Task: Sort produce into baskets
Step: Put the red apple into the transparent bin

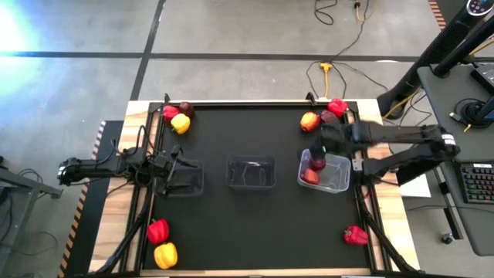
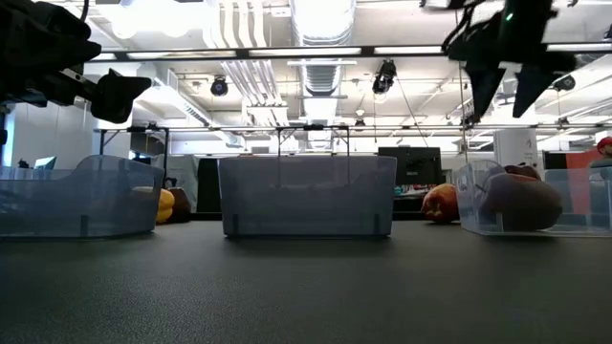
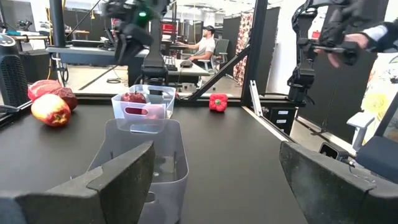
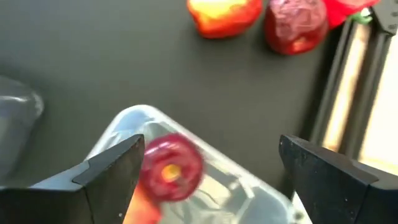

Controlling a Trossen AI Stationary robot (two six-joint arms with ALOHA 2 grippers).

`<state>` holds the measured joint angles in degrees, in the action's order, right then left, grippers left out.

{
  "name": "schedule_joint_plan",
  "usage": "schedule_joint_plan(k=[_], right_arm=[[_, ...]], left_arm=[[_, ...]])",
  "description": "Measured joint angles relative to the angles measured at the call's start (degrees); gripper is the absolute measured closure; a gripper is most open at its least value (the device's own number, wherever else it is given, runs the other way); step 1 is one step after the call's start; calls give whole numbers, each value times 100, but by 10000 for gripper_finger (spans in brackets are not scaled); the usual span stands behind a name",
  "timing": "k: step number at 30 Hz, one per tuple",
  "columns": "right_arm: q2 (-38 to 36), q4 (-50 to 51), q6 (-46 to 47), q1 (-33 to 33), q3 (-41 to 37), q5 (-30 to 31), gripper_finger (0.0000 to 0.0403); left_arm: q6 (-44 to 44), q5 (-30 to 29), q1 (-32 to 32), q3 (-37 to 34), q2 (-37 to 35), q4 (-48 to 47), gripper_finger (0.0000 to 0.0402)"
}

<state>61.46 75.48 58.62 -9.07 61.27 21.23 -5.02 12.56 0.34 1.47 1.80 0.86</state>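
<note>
- Fingers of the right gripper (image 4: 208,177) stood wide apart with nothing between them, hovering over the right tub (image 1: 325,173) by the worktop's right edge.
- Under that gripper a dark red apple (image 4: 171,167) was in the tub, blurred, so I could not tell whether it was dropping or at rest; a red fruit (image 1: 310,176) lay beside it.
- Fingers of the left gripper (image 3: 214,171) were partly open and empty, above the left tub (image 1: 182,177) near the worktop's left edge.
- That step looked like a drop-off into the right tub just finishing.
- Nearest for the right arm were the orange-red fruit (image 1: 309,121), a maroon apple (image 1: 329,117) and a red pepper (image 1: 337,106) at the far right corner; one of these seemed the likely next pick, calling for a lift clear of the tub wall first.
- Another red pepper (image 1: 356,235) lay at the near right corner.
- Middle tub (image 1: 250,171) appeared empty.
- Left arm had peppers (image 1: 162,243) at the near left corner and more fruit (image 1: 177,117) at the far left corner.
</note>
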Motion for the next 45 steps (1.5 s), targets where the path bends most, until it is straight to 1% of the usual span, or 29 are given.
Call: schedule_joint_plan(k=[5,8,12,16,22,26,32,39,42,45], right_arm=[[457,-25,-1824,-1715,92,-713,28],[836,-91,-2607,-2501,90,-757,12],[1331,-399,-3461,-3299,60,-752,5],[1799,-864,-4142,-3794,71,-743,3],[2322,-1597,-4796,-4141,80,-679,3],[2598,-1758,-5046,-4208,62,-357,3],[2964,-1919,-5114,-4260,60,-273,3],[3309,-2038,-4903,-4267,60,-152,4],[3366,-2090,-4763,-4262,58,-67,19],[3367,-2103,-4663,-4261,58,-19,48]], left_arm=[[0,0,2,-2,0,0,75],[0,0,2,-2,-2,0,75],[0,0,2,-2,-1,0,75],[0,0,0,0,0,0,75],[0,0,1,-1,-1,0,75],[0,0,2,-2,-1,0,75],[0,0,2,-1,-1,0,75],[0,0,2,-2,-2,0,75],[0,0,1,-2,0,0,75],[0,0,0,-1,-1,0,75]])
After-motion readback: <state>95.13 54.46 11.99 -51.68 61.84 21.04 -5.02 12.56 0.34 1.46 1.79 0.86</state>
